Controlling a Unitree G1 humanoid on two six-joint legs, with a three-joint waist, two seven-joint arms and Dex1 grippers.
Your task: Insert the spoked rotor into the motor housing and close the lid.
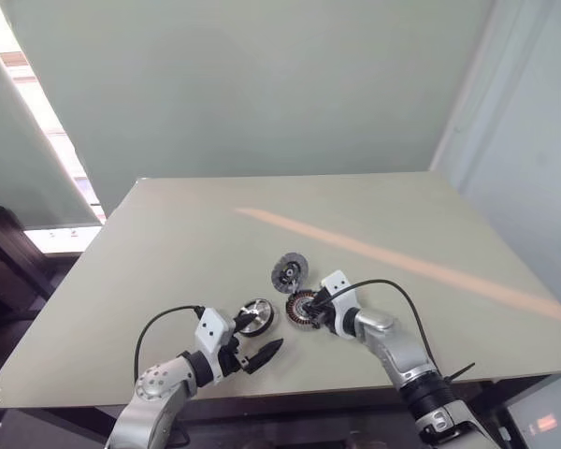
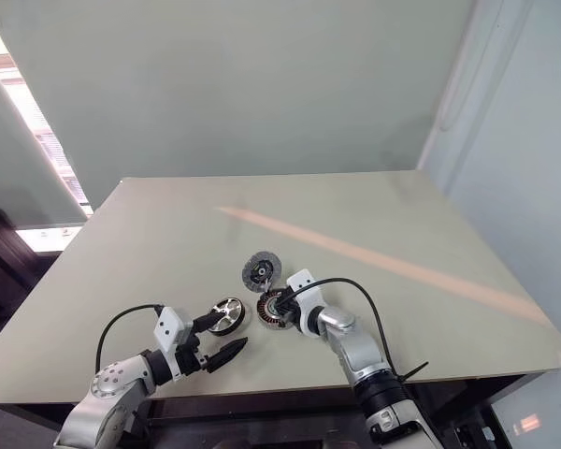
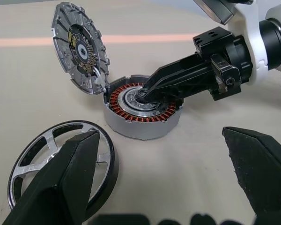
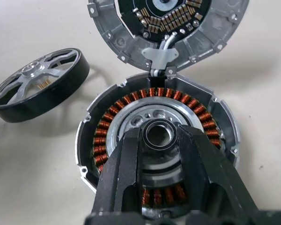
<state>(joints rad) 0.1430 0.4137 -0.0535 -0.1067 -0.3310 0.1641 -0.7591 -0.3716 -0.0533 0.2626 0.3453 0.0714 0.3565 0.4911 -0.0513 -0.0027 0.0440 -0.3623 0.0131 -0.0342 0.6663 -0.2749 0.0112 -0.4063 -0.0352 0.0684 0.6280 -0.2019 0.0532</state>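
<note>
The broad pale grey-green table (image 1: pixel 374 215) carries three small motor parts low in the head views, just left of centre. The motor housing (image 3: pixel 141 107), a squat round metal can with a ring of copper windings around a silver hub, lies flat. Its lid (image 3: pixel 79 47), a round ribbed grey metal disc with a dark inner face, stands tilted open at the housing's edge, apparently hinged there. Just beside them, lower left in the left wrist view, lies the spoked rotor (image 3: pixel 61 161), a shiny silver wheel with a dark outer band.

The right tool (image 4: pixel 160 140) has its black fingers pinched on a small dark ring at the hub. The left tool (image 1: pixel 255 339) hangs spread wide, one finger over the rotor, gripping nothing.

The rotor looks rigid, smooth and fairly heavy for its size, probably magnetic, so it may snap toward the windings. I would grip it across the rim, not the thin spokes. The windings look fragile.
</note>
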